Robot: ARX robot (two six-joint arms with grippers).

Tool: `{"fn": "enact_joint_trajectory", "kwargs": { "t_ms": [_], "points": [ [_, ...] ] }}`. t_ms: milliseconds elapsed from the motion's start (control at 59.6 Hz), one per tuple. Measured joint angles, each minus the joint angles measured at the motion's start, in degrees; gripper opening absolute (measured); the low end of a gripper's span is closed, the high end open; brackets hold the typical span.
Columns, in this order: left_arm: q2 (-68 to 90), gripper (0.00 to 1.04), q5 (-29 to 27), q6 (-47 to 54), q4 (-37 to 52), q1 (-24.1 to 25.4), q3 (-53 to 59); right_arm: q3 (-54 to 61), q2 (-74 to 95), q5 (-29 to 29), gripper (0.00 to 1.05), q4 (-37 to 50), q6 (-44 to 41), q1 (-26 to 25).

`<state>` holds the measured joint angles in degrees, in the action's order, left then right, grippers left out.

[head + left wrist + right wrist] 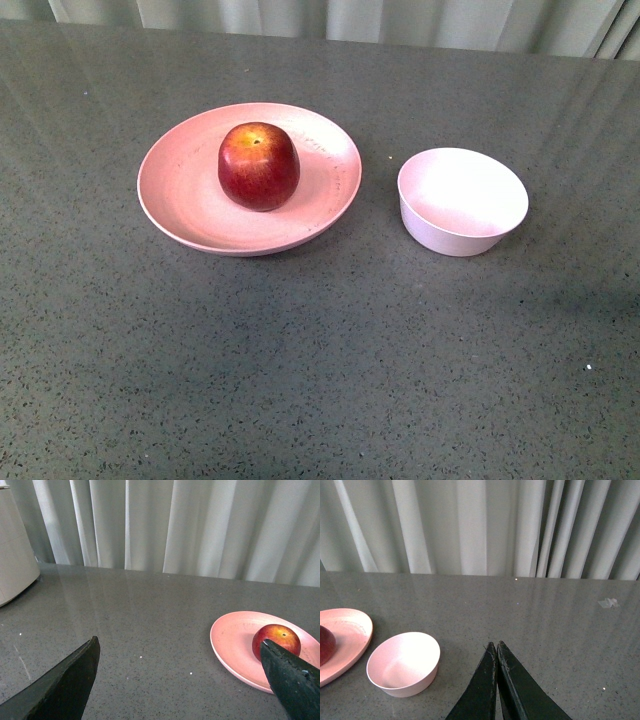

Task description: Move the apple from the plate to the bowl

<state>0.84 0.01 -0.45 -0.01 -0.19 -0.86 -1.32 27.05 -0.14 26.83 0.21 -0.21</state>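
The dark red apple (259,165) sits in the middle of the wide salmon-pink plate (180,205). The small pale bowl (462,200) stands empty just right of the plate. Neither gripper shows in the front view. In the left wrist view my left gripper (180,645) is open and empty above the table; the apple (276,637) and plate (235,640) lie beyond one fingertip (280,662). In the right wrist view my right gripper (496,644) is shut and empty, beside the bowl (403,664); the plate's edge (350,630) and a sliver of the apple (325,644) show at the frame border.
The grey speckled table (320,360) carries the plate and bowl. Pale curtains (200,525) hang behind its far edge. A white rounded object (15,555) stands at the table's side in the left wrist view. A small scrap (607,602) lies on the table in the right wrist view.
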Motion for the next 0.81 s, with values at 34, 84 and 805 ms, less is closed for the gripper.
{"fn": "enact_joint_trajectory", "kwargs": {
  "t_ms": [34, 84, 805],
  "points": [
    [0.00, 0.96, 0.00, 0.00, 0.00, 0.00, 0.00, 0.00, -1.51, 0.00, 0.02, -1.49, 0.00, 0.00],
    [0.00, 0.96, -0.02, 0.00, 0.00, 0.00, 0.00, 0.00, -2.97, 0.00, 0.02, -2.89, 0.00, 0.00],
    [0.00, 0.96, -0.02, 0.00, 0.00, 0.00, 0.00, 0.02, -16.81, 0.00, 0.02, -16.57, 0.00, 0.00]
  ]
}}
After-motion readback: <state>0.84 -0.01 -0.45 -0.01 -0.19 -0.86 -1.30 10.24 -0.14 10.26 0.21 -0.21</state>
